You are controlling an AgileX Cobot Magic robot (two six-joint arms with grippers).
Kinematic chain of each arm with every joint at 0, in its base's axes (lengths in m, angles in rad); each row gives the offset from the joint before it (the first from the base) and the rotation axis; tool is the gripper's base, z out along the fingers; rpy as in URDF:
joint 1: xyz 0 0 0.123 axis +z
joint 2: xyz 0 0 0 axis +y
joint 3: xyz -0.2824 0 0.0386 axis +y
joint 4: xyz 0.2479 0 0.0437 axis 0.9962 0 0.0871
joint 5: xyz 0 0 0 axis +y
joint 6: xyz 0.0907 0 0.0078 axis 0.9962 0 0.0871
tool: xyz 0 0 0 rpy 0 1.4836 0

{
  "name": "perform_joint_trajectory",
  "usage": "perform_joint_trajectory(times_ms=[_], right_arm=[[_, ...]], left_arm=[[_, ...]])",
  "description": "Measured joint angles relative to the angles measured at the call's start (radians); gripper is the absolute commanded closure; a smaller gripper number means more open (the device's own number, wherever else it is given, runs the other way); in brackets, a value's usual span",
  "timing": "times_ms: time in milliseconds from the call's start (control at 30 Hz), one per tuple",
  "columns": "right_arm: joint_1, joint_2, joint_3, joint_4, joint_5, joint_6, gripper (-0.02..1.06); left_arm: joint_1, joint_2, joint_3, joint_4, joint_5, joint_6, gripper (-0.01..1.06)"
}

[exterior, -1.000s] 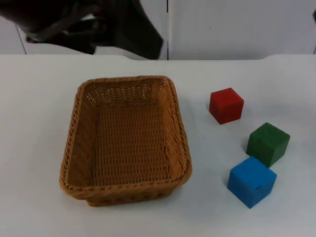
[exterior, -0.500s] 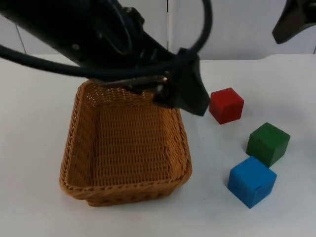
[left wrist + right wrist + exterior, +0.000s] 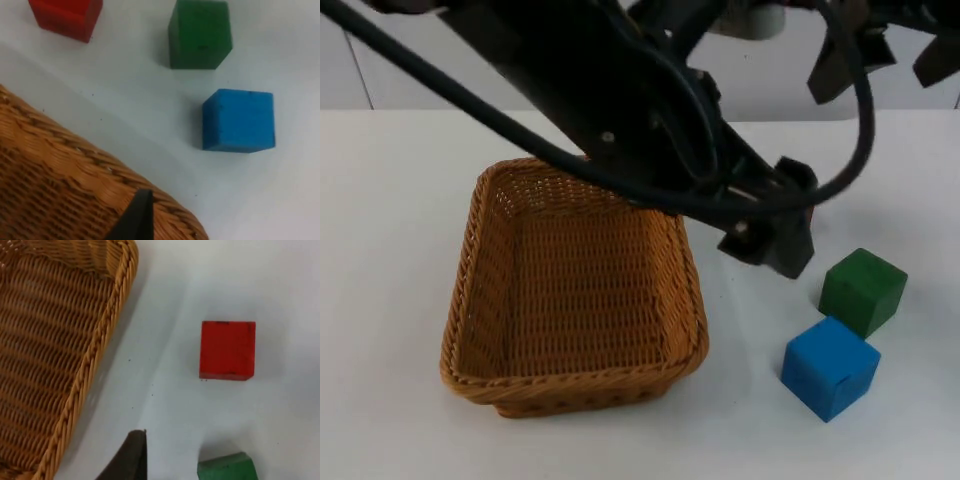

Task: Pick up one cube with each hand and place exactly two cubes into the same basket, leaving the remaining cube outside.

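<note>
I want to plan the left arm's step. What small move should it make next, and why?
Probably lower the left gripper toward the blue cube and close on it. In the top view this gripper hangs beside the basket, not far from the blue cube. All three cubes, with the green cube and blue cube, sit on the table. The right gripper is high.

You've a woven basket [image 3: 575,290] lying empty; red cube [image 3: 227,350], green cube [image 3: 862,290], blue cube [image 3: 829,366] sit beside it.
</note>
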Motion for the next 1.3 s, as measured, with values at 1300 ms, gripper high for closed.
perform_joint_trajectory(times_ms=[1300], right_arm=[[0.017,0.424,-0.298,-0.067,-0.069,0.063,-0.01]], left_arm=[[-0.186,0.336,-0.207,0.381,-0.092,-0.275,0.0]])
